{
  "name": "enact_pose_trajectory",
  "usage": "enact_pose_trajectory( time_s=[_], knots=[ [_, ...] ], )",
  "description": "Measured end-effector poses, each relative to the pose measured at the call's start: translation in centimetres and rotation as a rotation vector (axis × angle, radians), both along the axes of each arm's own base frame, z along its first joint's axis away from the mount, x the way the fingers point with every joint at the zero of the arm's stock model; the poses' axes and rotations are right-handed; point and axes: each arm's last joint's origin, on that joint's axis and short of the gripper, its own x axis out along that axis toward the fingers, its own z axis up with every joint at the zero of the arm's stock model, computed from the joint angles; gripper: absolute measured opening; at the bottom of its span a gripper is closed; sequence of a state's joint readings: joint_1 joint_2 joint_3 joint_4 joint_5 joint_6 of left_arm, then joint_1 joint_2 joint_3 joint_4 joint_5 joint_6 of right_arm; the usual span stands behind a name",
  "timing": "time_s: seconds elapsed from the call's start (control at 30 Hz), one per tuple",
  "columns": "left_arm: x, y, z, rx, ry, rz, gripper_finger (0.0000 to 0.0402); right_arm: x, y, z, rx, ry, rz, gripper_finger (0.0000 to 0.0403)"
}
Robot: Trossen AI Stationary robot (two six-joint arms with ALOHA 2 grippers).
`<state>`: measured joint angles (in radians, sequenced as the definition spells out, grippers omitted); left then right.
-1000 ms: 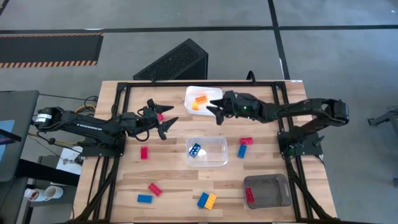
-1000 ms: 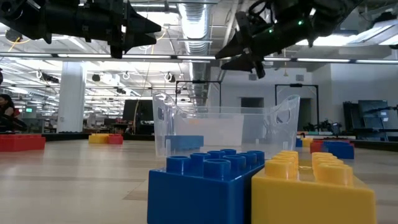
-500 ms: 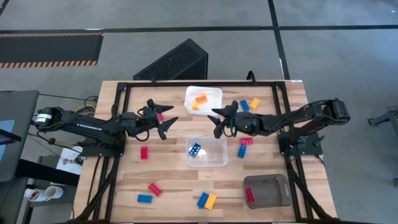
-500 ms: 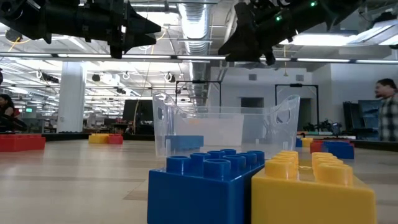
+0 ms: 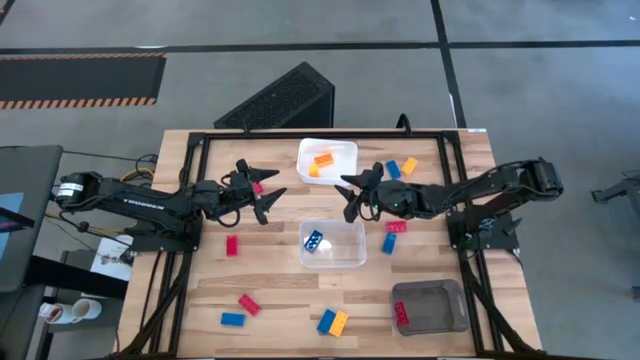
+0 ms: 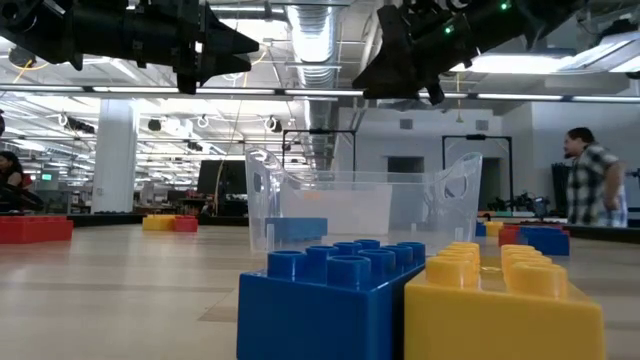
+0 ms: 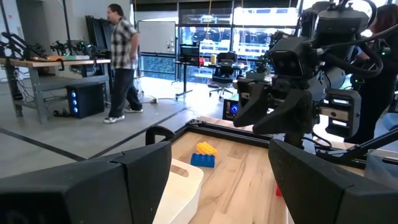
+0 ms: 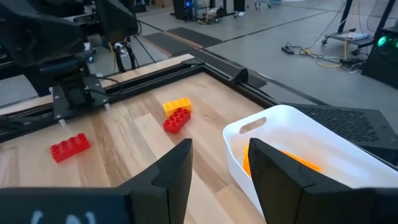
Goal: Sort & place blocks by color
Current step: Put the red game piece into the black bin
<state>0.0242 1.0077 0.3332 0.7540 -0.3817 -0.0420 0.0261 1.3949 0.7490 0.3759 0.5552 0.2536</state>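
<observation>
Right gripper [image 5: 352, 195] hovered between white tray [image 5: 345, 150] and clear bin [image 5: 356, 250], fingers apart, empty. Left gripper [image 5: 262, 190] also apart, empty. Blocks [image 5: 332, 322] scattered on table [image 5: 280, 290]; tray's orange block [image 8: 298, 163] partly hidden.

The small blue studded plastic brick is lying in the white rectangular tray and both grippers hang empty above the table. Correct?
Not quite. The small blue studded plastic brick lies in the clear rectangular container, as the high view shows; the white rectangular tray holds orange. The left gripper and right gripper do hang empty above the table.
</observation>
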Motion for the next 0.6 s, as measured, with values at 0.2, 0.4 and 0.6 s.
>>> enact_pose_trajectory(
  time_s=[0.2, 0.4, 0.6],
  knots=[
    [0.00, 0.00, 0.00, 0.001, 0.000, 0.000, 0.0258, -0.01, 0.00, -0.04, 0.000, 0.004, 0.000, 0.0177],
    [0.00, 0.00, 0.00, 0.000, 0.000, 0.000, 0.0258, -0.01, 0.00, -0.05, 0.000, 0.005, 0.001, 0.0173],
    [0.00, 0.00, 0.00, -0.004, -0.002, -0.001, 0.0258, 0.00, 0.01, -0.05, 0.001, 0.005, 0.004, 0.0173]
  ],
)
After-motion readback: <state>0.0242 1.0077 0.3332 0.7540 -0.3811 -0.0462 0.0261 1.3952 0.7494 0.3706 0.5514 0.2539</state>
